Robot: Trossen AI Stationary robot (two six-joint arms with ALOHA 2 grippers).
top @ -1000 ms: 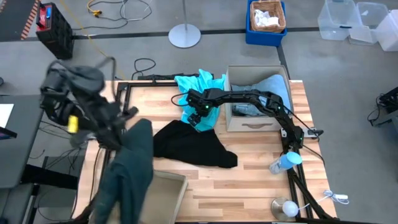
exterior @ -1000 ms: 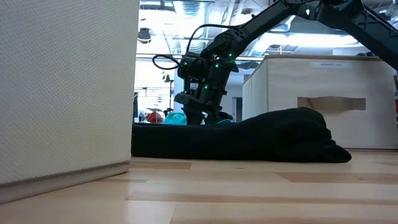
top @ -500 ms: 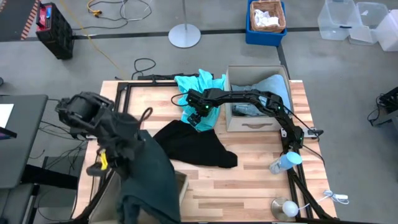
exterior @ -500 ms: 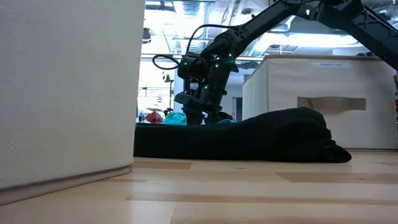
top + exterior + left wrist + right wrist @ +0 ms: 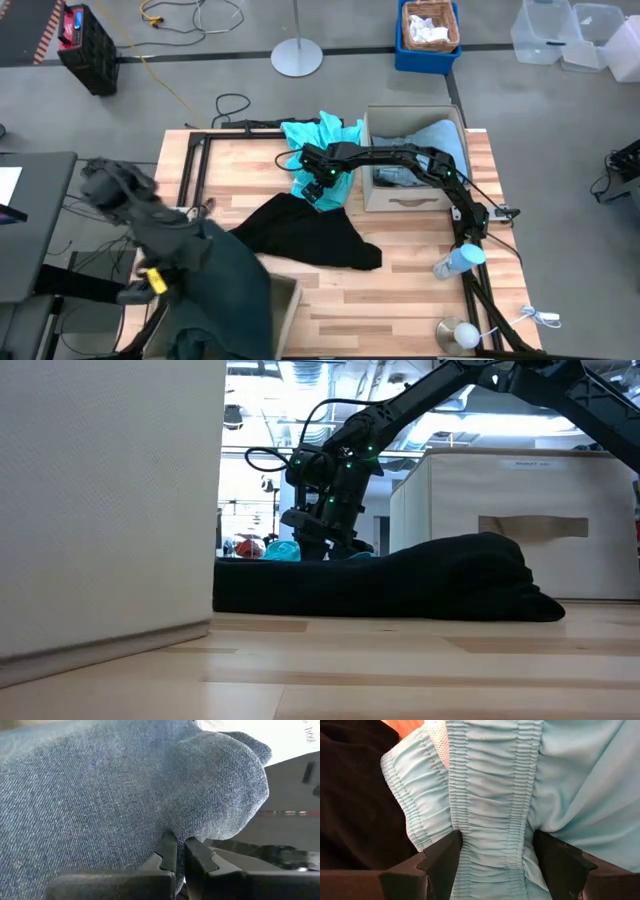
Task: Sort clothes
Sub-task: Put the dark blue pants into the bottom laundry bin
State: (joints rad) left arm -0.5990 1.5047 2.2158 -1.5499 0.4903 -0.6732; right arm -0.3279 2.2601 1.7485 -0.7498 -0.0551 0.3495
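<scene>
Hanging from the left gripper [image 5: 176, 851], the dark green garment [image 5: 215, 290] drapes down over the counter's near-left corner and covers most of the beige bin [image 5: 288, 298] standing there. In the left wrist view the two dark fingers [image 5: 167, 851] are clenched on a fold of that cloth, with only a sliver between their tips. The left arm [image 5: 120, 190] reaches out past the counter's left edge.

Right gripper [image 5: 322, 187] down at mid-counter, on the turquoise garment [image 5: 318, 135]. Right wrist view: fingers [image 5: 442, 857] spread wide, straddling a gathered elastic band of the turquoise cloth, one finger at either side, cloth between them but not pinched. The right arm [image 5: 410, 160] stretches from the counter's right edge over the open top of the second bin [image 5: 412, 200].

Black garment [image 5: 305, 232] lies spread flat on the wooden counter [image 5: 420, 260], just in front of the right gripper, its far edge touching the turquoise one. The low view shows it as a long dark mound [image 5: 400, 585] with the gripper [image 5: 320, 540] standing behind it and a bit of turquoise [image 5: 282, 550] beside the gripper.

Pale dusty-blue garment [image 5: 435, 140] sits folded inside the second bin at the far right of the counter.

A plastic bottle [image 5: 455, 262] lies near the right arm's base at the counter's right edge.
</scene>
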